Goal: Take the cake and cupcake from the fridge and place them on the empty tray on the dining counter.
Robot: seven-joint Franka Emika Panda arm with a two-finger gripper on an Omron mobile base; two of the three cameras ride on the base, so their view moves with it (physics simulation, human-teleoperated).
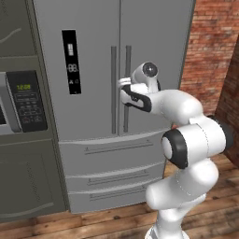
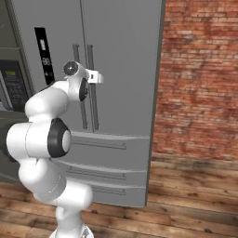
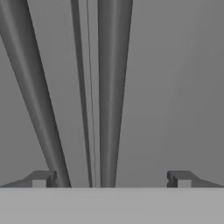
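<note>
Hand view: two bar handles (image 3: 109,92) of the fridge (image 3: 175,87) are seen close ahead, doors shut, with the right handle standing between the widely spread fingertips (image 3: 41,179). Left of the fridge a microwave panel (image 1: 25,100) is set; the gripper (image 1: 122,86) is held just at the handles, nothing pinched.

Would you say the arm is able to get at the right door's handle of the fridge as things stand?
Probably yes. The gripper is right at the fridge, jaws open, and in the hand view the right door's handle stands between the fingertips with nothing in the way.
</note>
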